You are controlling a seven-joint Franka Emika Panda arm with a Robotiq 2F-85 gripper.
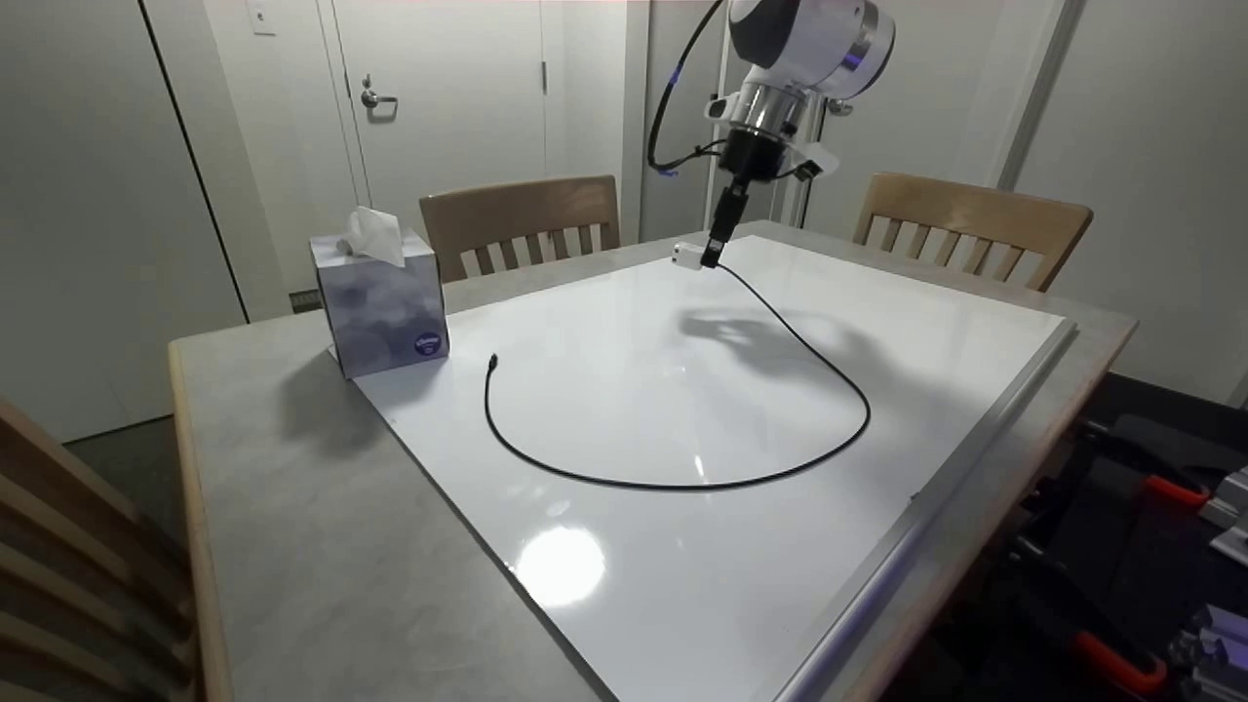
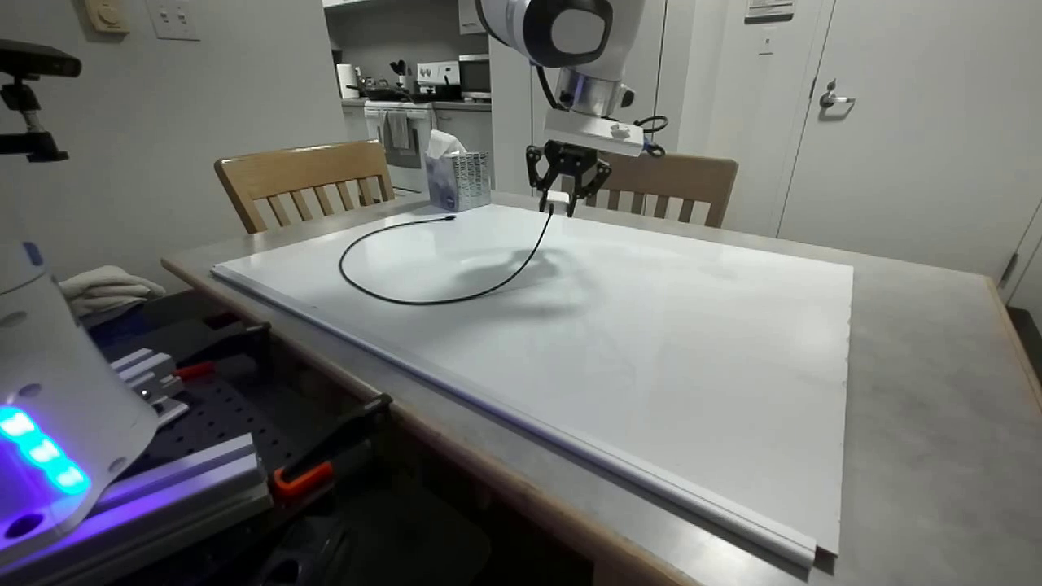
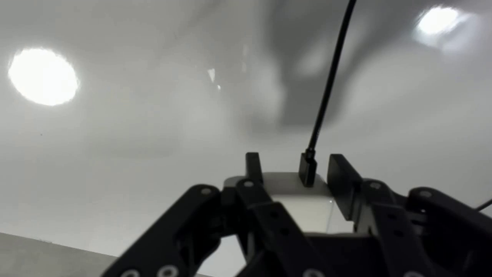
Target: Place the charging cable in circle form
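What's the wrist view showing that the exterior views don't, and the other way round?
Only the wrist view clearly shows the black connector entering the white plug. Only the exterior views show the tissue box, wooden chairs and free end of the charging cable. All show the plug held between the fingers, cable running from it, and the white board.
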